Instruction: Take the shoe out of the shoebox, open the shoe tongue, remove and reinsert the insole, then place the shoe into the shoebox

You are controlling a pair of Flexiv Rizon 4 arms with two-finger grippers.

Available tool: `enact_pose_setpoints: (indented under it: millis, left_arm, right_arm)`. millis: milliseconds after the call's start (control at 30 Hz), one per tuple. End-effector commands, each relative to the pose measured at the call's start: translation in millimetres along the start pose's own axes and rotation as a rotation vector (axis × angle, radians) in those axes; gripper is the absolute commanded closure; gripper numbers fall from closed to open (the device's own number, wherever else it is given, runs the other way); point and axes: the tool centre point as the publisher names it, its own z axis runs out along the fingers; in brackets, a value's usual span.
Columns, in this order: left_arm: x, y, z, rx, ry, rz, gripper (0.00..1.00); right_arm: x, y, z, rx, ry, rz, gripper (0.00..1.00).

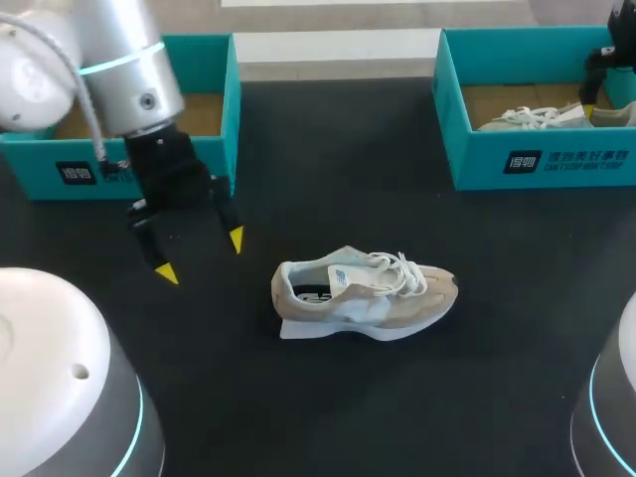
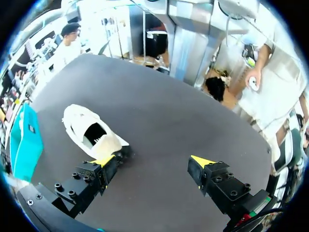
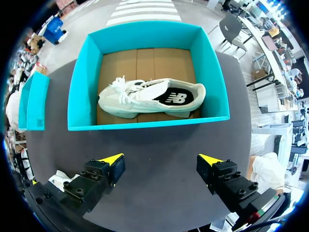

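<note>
One shoe [image 3: 149, 99] in right shoebox [image 3: 145, 123]

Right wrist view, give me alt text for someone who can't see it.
A white sneaker lies inside an open teal shoebox on a dark table, its laces and insole showing. The right gripper sits short of the box's near wall, over bare tabletop, its yellow-tipped fingers open with nothing between them.
</note>
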Motion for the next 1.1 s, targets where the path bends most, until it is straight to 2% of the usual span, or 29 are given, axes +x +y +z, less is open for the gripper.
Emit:
enact_pose_setpoints:
  millis: [33, 433, 567, 667, 867, 1100]
  left_arm:
    - [11.1, 3.9, 3.6, 0.17, -0.325, -0.187, 0.0]
    - [11.1, 3.9, 3.6, 0.17, -0.325, -0.187, 0.0]
    - [19.8, 8.8, 18.8, 0.307, -0.405, -0.334, 0.0]
    - [21.9, 16.8, 24.8, 0.359, -0.475, -0.435, 0.0]
    - [21.6, 28.1, 32.4, 0.395, -0.647, -0.561, 0.0]
    - [6.6, 38.4, 43.0, 0.428, -0.747, -0.648, 0.0]
  right_arm:
    - [0.2, 0.2, 0.3, -0.001, 0.0, 0.0, 0.0]
    - [0.2, 0.2, 0.3, -0.001, 0.0, 0.0, 0.0]
    - [0.2, 0.2, 0.3, -0.001, 0.0, 0.0, 0.0]
    - [0.2, 0.2, 0.3, -0.001, 0.0, 0.0, 0.0]
    - [0.2, 0.2, 0.3, -0.001, 0.0, 0.0, 0.0]
    - [0.2, 0.2, 0.3, -0.001, 0.0, 0.0, 0.0]
